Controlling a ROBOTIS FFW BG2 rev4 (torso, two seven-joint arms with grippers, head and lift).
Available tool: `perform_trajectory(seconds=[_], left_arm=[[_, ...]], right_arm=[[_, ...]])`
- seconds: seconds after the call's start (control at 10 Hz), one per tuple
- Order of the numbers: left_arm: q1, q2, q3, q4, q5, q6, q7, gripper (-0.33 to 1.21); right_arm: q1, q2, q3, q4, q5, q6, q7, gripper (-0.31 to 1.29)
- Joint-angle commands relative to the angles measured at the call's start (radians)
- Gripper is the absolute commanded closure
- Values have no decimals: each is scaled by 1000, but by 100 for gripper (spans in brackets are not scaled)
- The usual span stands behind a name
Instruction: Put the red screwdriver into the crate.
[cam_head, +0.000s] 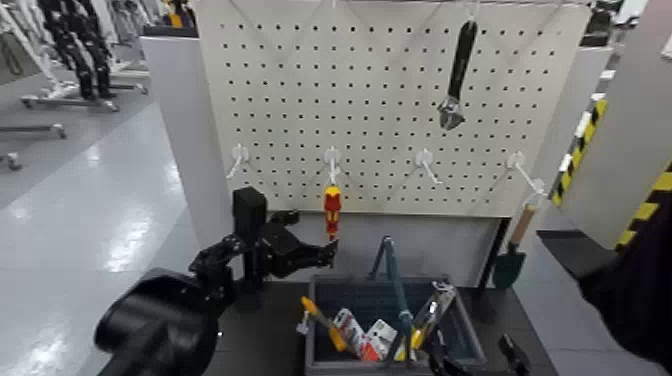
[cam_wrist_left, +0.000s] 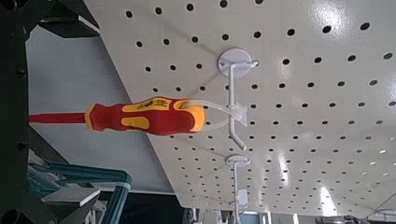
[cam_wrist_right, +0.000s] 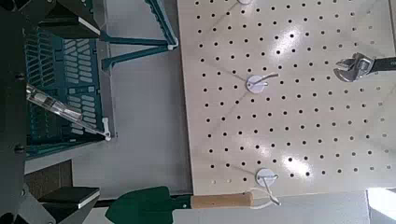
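Note:
The red screwdriver (cam_head: 331, 209) hangs shaft-down from a white hook (cam_head: 332, 160) on the pegboard, and the left wrist view shows its red and yellow handle (cam_wrist_left: 149, 117) caught in that hook (cam_wrist_left: 235, 93). My left gripper (cam_head: 312, 238) is open just left of and slightly below the screwdriver, not touching it. The crate (cam_head: 312, 335) stands on the dark table below the board, with several tools in it. It shows again in the right wrist view (cam_wrist_right: 58, 86). My right arm (cam_head: 640, 290) stays at the right edge.
A wrench (cam_head: 455, 75) hangs high on the pegboard (cam_head: 400, 120). A green trowel with a wooden handle (cam_head: 512, 255) hangs at the right. An orange-yellow-handled screwdriver (cam_head: 322, 320) lies in the crate. Yellow-black striped posts stand at the right.

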Motion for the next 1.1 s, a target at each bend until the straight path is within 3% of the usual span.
perform_trajectory(seconds=[0.1,0.7,0.8,0.9,1.1], left_arm=[[-96,-8,-41,109,23,-28,-56,11],[-211,-37,-108,259,78,-51,-134,12],[-217,-38,-116,262,78,-48,-136,28],[-217,-40,-118,264,85,-44,-136,63],[-213,-40,-113,264,87,-38,-142,95]], right_arm=[[-7,-1,3,5,-2,-6,0,12],[-12,-3,14,7,-6,-7,-2,12],[-12,-3,15,7,-6,-7,-2,12],[-12,-3,14,7,-6,-7,-2,12],[-12,-4,15,7,-6,-4,-2,12]])
